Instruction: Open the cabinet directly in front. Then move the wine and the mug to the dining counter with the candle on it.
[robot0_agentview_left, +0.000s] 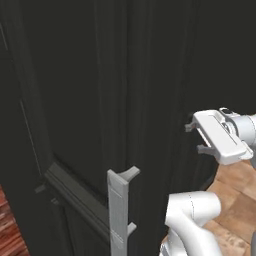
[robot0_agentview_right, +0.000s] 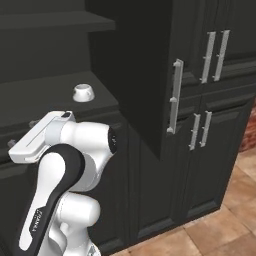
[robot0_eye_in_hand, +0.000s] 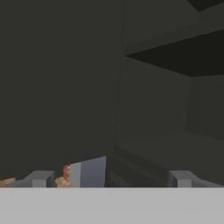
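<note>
The black cabinet (robot0_agentview_right: 60, 55) stands open. Its door (robot0_agentview_right: 140, 75) is swung out towards me, with a silver bar handle (robot0_agentview_right: 175, 97) on it. In the left base view that door (robot0_agentview_left: 75, 100) is very close, and its handle (robot0_agentview_left: 120, 210) is low in the picture. The small white mug (robot0_agentview_right: 83, 92) sits on a dark shelf inside. My gripper (robot0_agentview_right: 21, 134) is open and holds nothing. It hangs in front of the shelf edge, below and left of the mug. The gripper (robot0_agentview_left: 195, 138) points at the cabinet. The hand view looks along the gripper (robot0_eye_in_hand: 111, 179) at bare shelves. The wine, dining counter and candle are out of view.
More black doors with silver bar handles (robot0_agentview_right: 214, 55) stand to the right of the open door, with lower doors (robot0_agentview_right: 200, 130) beneath. A tan tiled floor (robot0_agentview_right: 235, 200) lies at the lower right. My own arm (robot0_agentview_right: 75, 150) covers the lower left of the cabinet front.
</note>
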